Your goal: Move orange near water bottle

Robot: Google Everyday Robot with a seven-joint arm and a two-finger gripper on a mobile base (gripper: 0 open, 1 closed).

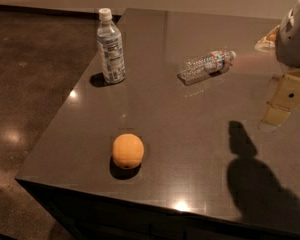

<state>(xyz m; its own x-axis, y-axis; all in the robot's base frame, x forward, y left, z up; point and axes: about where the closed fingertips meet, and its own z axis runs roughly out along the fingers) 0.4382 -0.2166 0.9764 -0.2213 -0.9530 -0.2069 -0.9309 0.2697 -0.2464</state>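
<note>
The orange (127, 150) sits alone on the dark table (190, 134) near its front left edge. The water bottle (207, 64), slim and clear with a white cap and a reddish-green label band, lies on its side at the far middle of the table. My gripper (282, 104) hangs at the right edge of the camera view, below the white wrist (295, 31). It is to the right of the water bottle and far from the orange, touching neither. It holds nothing that I can see.
A stouter bottle (111, 46) with a pale blue-white label stands upright near the table's left edge. A finger of my gripper shows partly behind the wrist at the far right. The arm's shadow (252, 174) falls on the front right. The floor (30, 84) lies left.
</note>
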